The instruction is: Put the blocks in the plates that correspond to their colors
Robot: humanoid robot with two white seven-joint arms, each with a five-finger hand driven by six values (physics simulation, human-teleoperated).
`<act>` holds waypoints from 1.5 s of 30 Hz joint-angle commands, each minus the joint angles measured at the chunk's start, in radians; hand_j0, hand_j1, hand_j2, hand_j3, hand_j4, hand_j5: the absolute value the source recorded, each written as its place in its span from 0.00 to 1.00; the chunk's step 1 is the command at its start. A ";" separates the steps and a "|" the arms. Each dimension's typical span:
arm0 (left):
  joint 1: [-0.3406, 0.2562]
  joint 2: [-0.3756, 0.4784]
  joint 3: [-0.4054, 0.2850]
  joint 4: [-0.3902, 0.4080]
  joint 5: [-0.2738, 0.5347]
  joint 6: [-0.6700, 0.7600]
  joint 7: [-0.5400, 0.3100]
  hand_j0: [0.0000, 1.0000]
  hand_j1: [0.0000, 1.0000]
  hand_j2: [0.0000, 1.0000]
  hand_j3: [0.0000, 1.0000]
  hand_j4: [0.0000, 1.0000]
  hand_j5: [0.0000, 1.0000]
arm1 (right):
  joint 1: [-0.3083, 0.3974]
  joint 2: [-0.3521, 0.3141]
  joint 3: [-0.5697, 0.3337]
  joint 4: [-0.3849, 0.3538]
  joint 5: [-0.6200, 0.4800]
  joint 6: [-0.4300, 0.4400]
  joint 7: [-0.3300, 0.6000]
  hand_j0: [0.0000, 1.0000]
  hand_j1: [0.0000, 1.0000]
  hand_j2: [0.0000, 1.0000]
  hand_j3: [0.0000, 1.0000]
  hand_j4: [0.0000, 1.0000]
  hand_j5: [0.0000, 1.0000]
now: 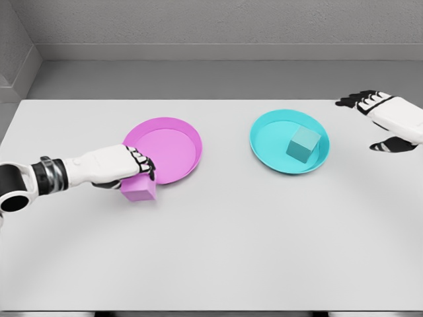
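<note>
The left robot hand is clamped on the pink block, a cube with no long axis, held just above the white worktop, overlapping the pink plate's near-left rim. The teal block lies slightly turned in the teal plate. The right robot hand hovers spread near the right edge. Grey walls stand behind.

There is only one view. The camera sits on the robot's head and looks forward and down onto the white desk. It is high enough to see almost the whole desk top, with the far edge near the top and the grey wall behind it. The robot's arms come in from the left and right sides.
</note>
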 commanded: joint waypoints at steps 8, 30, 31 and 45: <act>-0.075 -0.076 0.023 0.142 0.007 0.002 0.000 0.57 0.57 0.57 0.57 0.57 0.57 | 0.153 0.049 -0.136 -0.035 -0.061 0.003 -0.001 1.00 1.00 1.00 1.00 1.00 1.00; -0.225 -0.198 0.023 0.358 0.004 0.002 -0.035 0.58 0.58 0.58 0.58 0.58 0.58 | 0.181 0.069 -0.131 -0.037 -0.059 0.003 0.005 1.00 1.00 1.00 1.00 1.00 1.00; -0.238 -0.206 0.023 0.381 0.004 0.002 -0.035 0.58 0.58 0.58 0.58 0.58 0.58 | 0.181 0.069 -0.131 -0.037 -0.058 0.003 0.005 1.00 1.00 1.00 1.00 1.00 1.00; -0.273 -0.252 0.072 0.430 0.007 0.002 -0.030 1.00 1.00 1.00 1.00 1.00 1.00 | 0.181 0.069 -0.131 -0.035 -0.058 0.003 0.007 1.00 1.00 1.00 1.00 1.00 1.00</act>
